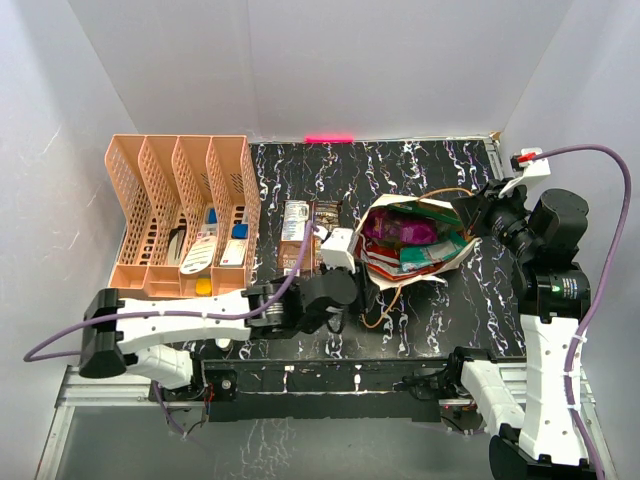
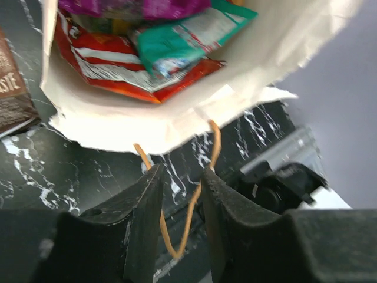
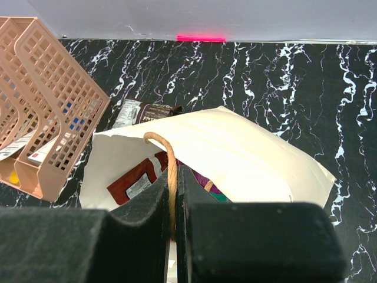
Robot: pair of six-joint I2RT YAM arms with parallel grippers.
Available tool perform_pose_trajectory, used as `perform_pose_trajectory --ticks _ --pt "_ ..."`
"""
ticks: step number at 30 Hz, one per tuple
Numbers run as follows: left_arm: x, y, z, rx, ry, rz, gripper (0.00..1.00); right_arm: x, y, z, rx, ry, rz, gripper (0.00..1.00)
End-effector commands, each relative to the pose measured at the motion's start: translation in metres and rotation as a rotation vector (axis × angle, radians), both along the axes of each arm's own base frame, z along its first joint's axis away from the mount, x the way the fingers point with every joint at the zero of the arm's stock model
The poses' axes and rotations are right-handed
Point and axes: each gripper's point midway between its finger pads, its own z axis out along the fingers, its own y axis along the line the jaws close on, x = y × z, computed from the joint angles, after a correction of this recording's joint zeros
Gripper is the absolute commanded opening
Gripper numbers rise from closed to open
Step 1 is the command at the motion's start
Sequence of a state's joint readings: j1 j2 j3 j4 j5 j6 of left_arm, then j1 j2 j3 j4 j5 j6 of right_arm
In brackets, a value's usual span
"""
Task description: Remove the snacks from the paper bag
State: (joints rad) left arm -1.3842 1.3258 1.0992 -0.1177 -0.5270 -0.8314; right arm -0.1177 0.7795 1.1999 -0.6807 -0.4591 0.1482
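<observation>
Standing upright, the paper bag is seen with snacks in its mouth; its far handle is clamped by the right gripper, its near handle straddled by the parted jaws of the left gripper.

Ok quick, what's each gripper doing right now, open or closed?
Left gripper: open, near cord handle between its jaws, not pinched.
Right gripper: shut on far cord handle of the paper bag.

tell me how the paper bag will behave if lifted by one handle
Probably floppy: the paper bag stands upright, walls creased. Lifted by a thin cord handle it would likely tilt, and the glossy snacks could slide out its open mouth.
</observation>
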Motion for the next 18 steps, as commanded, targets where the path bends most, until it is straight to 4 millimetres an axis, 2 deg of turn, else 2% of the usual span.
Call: perform_pose_trajectory --ticks 1,4,6,11,18 --pt "0.031 0.008 0.004 0.034 -0.015 0.245 0.28 -0.002 0.002 0.019 -0.002 -0.07 0.009 0.08" --pt "0.038 0.003 -0.004 0.06 -0.001 0.305 0.27 -0.002 0.005 0.02 0.006 -0.068 0.021 0.08" --pt "0.041 0.0 -0.008 0.081 0.017 0.346 0.3 -0.003 0.005 0.021 0.008 -0.069 0.022 0.08" --pt "0.049 0.007 -0.02 0.151 0.062 0.497 0.33 -0.004 0.004 0.021 0.007 -0.074 0.015 0.08" --pt "0.062 0.004 -0.041 0.235 0.062 0.562 0.35 -0.006 0.005 0.024 0.005 -0.082 0.018 0.08"
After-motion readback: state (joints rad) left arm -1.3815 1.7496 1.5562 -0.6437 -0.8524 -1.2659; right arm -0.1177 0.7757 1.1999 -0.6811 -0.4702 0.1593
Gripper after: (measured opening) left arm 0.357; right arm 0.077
